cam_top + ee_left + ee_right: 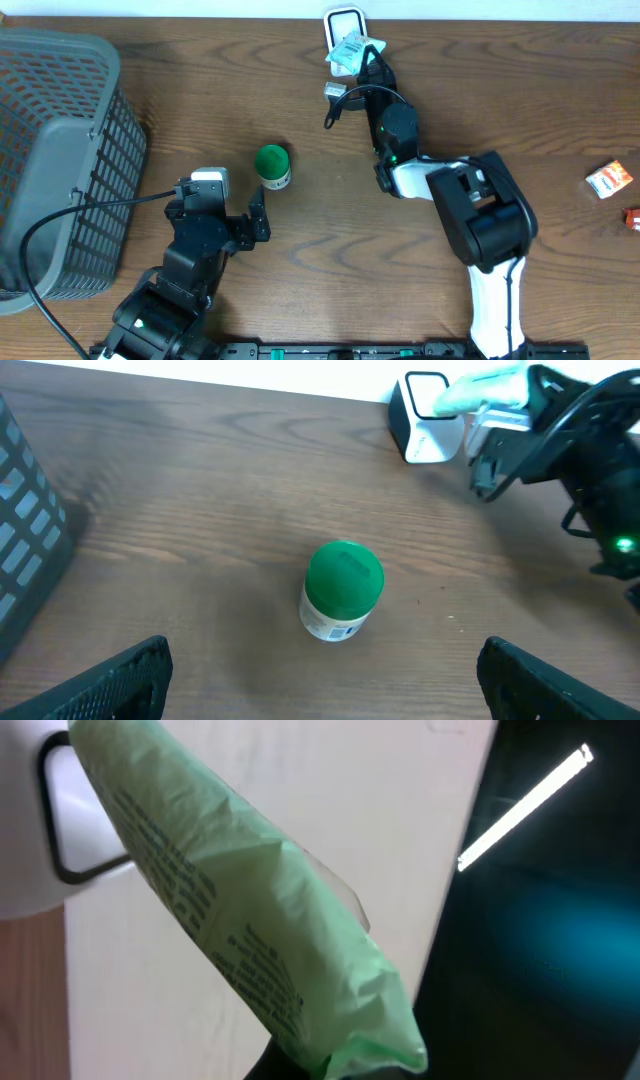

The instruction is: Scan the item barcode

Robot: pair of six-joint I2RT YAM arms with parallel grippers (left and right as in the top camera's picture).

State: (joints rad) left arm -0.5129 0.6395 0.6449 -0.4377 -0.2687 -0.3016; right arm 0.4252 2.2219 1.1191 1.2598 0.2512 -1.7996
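A pale green printed packet hangs at the far middle of the table, right in front of the white scanner. My right gripper is shut on the packet's lower end. The right wrist view shows the packet filling the frame, with the scanner behind it at the left. A green-capped white bottle stands on the table, a barcode low on its side. My left gripper is open just short of the bottle, its fingers wide apart and holding nothing.
A grey mesh basket fills the left side, with a black cable running past it. An orange packet and a red item lie at the right edge. The right arm stretches across the middle right.
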